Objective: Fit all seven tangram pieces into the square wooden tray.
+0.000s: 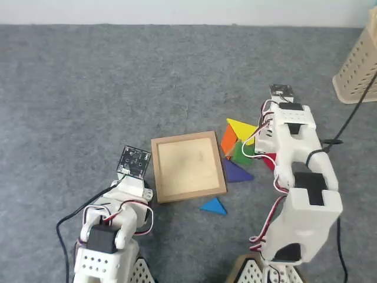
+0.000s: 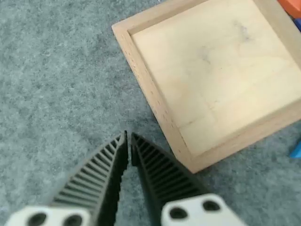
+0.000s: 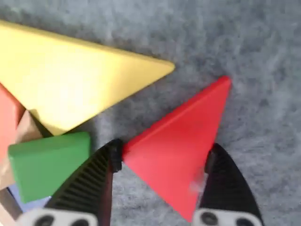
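Right tool [image 3: 164, 155] is clamping the red triangle [image 3: 178, 146] between its fingers [image 3: 89, 183], toward the right edge of the tabletop [image 1: 88, 88], close beside the yellow triangle [image 3: 70, 84] and the green piece [image 3: 47, 165]. Left tool [image 2: 129, 139] is hanging with fingers together just off a corner of the wooden tray [image 2: 141, 70], which is lying near the tabletop's middle.

The square wooden tray [image 1: 189, 193] lies flat, its inside bare. Just right of it cluster a yellow triangle [image 1: 242, 130], an orange piece [image 1: 228, 140], a green piece [image 1: 240, 152] and a purple triangle [image 1: 235, 172], with a red triangle [image 3: 181, 141] at the cluster's right edge. A small blue triangle [image 1: 214, 206] lies alone beside the tray's near right corner.
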